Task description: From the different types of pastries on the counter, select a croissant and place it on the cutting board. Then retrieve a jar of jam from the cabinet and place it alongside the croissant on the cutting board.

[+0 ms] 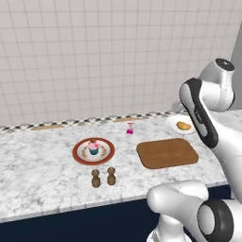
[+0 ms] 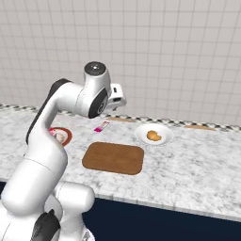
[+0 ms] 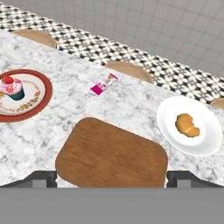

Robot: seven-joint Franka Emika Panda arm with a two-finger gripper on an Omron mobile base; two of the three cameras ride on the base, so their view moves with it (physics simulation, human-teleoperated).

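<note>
your gripper (image 3: pixel 112 177) hangs above the counter (image 1: pixel 38 175) with its jaws spread wide and nothing between them; in the hand view the two tips sit at either side of the near edge of the board (image 3: pixel 111 153). the board lies bare on the marble. the croissant (image 3: pixel 187 125) rests on a white plate (image 3: pixel 210 140) just beyond the board's right corner, apart from it. the cupcake (image 3: pixel 12 87) stands on the red-rimmed plate (image 3: pixel 43 94) to the board's left. a small pink-and-white wrapped bar lies flat behind the board, near the patterned backsplash strip. two brown shakers (image 1: pixel 103 177) stand close together in front of the red-rimmed plate.
</note>
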